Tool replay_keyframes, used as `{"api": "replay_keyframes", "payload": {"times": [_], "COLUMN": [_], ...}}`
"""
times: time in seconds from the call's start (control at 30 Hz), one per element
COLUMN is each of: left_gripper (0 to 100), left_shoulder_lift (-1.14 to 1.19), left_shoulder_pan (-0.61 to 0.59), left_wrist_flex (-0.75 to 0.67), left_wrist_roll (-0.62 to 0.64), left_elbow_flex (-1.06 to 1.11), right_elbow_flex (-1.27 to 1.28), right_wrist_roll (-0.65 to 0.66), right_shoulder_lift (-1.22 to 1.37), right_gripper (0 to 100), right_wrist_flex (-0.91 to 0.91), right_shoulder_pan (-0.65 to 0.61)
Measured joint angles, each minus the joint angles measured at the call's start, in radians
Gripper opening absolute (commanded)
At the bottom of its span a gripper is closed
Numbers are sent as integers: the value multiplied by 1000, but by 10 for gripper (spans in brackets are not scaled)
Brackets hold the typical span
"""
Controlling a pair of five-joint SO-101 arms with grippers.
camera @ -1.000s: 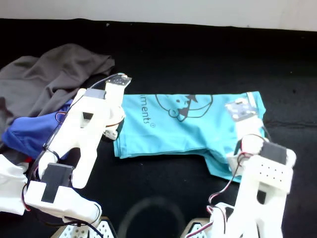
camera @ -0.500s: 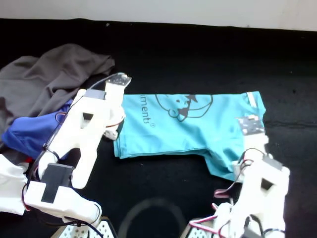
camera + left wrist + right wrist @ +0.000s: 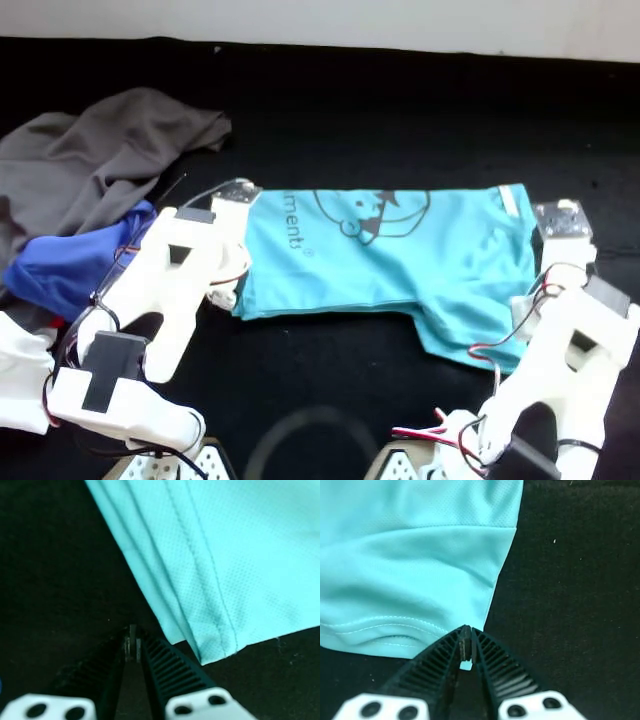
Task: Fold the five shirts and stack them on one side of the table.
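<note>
Left fingers [image 3: 160,661]: pressed together with nothing between them, over bare black counter just beside the hemmed corner of the teal shirt [image 3: 225,555].
Right fingers [image 3: 492,660]: also closed, tips right at the shirt's stitched edge; we cannot tell whether they pinch any cloth.
Teal shirt [image 3: 390,260]: lies flat and partly folded at the centre of the high view, print side up, with a loose flap hanging out at its lower right.
Long axis: runs left to right across the frame, from one arm to the other.
Key relation: we see the shirt between the two arms. Its left end is nearest the left arm [image 3: 170,280] and its right end nearest the right arm [image 3: 570,330], so we judge each arm is placed to take its own end.
Next move, as we judge it: the fingers need to open and close on cloth before any fold along that axis.
Other shirts: a grey shirt [image 3: 100,150] and a blue shirt [image 3: 70,265] lie crumpled at the left of the frame, touching each other, unfolded.
Counter [image 3: 400,120]: black and matte.
Room: a pale wall [image 3: 400,20] runs along the top of the frame.
</note>
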Motion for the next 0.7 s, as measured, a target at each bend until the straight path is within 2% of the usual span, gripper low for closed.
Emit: {"api": "replay_keyframes", "payload": {"times": [0.1, 0.27, 0.4, 0.57, 0.7], "left_gripper": [8, 8, 8, 8, 8], "left_shoulder_lift": [0, 0, -2, 17, 25], "left_shoulder_pan": [0, 0, 0, 2, 2], "left_wrist_flex": [0, 0, 0, 0, 0], "left_wrist_roll": [0, 0, 0, 0, 0], "left_elbow_flex": [0, 0, 15, 14, 17], "right_elbow_flex": [15, 187, 288, 295, 253], "right_wrist_roll": [-2, -2, -2, 29, 34], "right_shoulder_lift": [3, 3, 3, -20, -144], "right_gripper": [15, 15, 15, 15, 21], "right_wrist_flex": [-25, -147, -160, -58, 26], "right_shoulder_pan": [-28, -94, -121, -129, -129]}}
